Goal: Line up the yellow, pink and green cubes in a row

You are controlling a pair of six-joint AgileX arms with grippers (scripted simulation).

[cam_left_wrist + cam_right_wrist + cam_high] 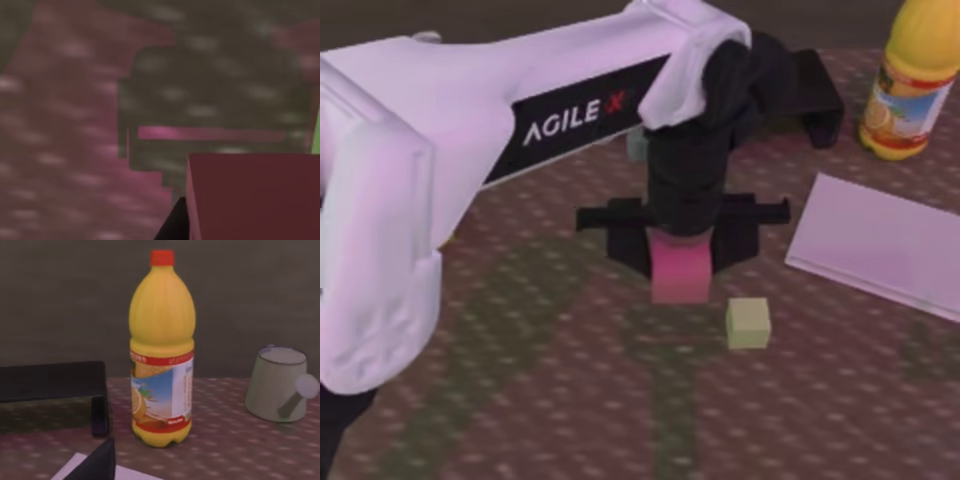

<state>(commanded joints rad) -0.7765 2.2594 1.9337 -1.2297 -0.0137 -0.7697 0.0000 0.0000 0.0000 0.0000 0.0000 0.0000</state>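
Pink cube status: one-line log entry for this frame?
left gripper: over pink cube, fingers astride | green cube: on table, right of pink, apart | yellow cube: not visible | right arm: out of view

Pink cube [679, 275]: matte, mid-sized, upright, at table centre, its top covered by my left gripper [682, 240]. In my left wrist view its face [252, 197] fills a corner.

Green cube [748, 323]: pale yellow-green, smaller, upright, near the pink cube's right, apart from it.

Yellow cube: I cannot see it.

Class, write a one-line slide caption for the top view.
Left pincer over the pink cube, green cube to its right, juice bottle standing at the table's far right.
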